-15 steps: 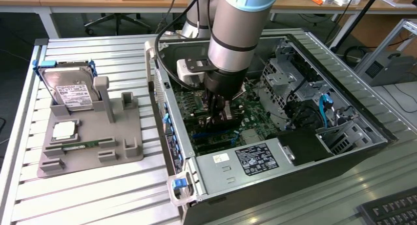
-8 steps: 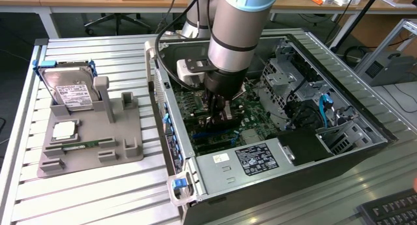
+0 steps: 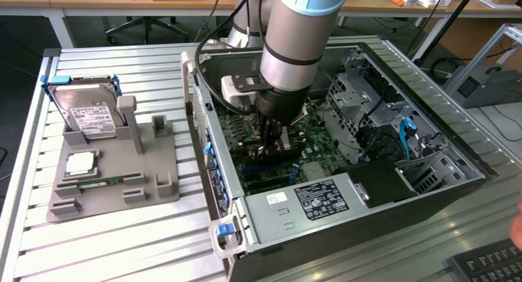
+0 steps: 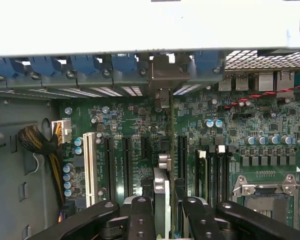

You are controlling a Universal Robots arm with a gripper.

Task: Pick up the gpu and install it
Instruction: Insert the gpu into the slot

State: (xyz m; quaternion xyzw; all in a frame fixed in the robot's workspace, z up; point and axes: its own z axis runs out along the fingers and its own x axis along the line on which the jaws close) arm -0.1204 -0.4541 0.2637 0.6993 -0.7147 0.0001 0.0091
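Observation:
The gpu (image 4: pixel 163 192) is seen edge-on in the wrist view as a thin upright card. It runs from between my fingers (image 4: pixel 140 217) toward its silver bracket end (image 4: pixel 160 75) at the case's rear slot openings. My gripper (image 4: pixel 163 220) is shut on the card, which stands over the dark expansion slots (image 4: pixel 127 165) of the green motherboard (image 4: pixel 250 125). I cannot tell whether it is seated. In the exterior view my gripper (image 3: pixel 277 144) reaches down inside the open computer case (image 3: pixel 456 184), with the dark gpu (image 3: pixel 275 156) below it just above the board.
On the exterior view's left, a grey fixture tray (image 3: pixel 155 184) carries a silver hard drive (image 3: pixel 90 120), a processor (image 3: pixel 80 164) and a memory stick (image 3: pixel 102 183). The case holds a drive cage (image 3: pixel 359 92), blue cables (image 3: pixel 405 135) and a power supply (image 3: pixel 306 202). A keyboard (image 3: pixel 489 263) lies front right.

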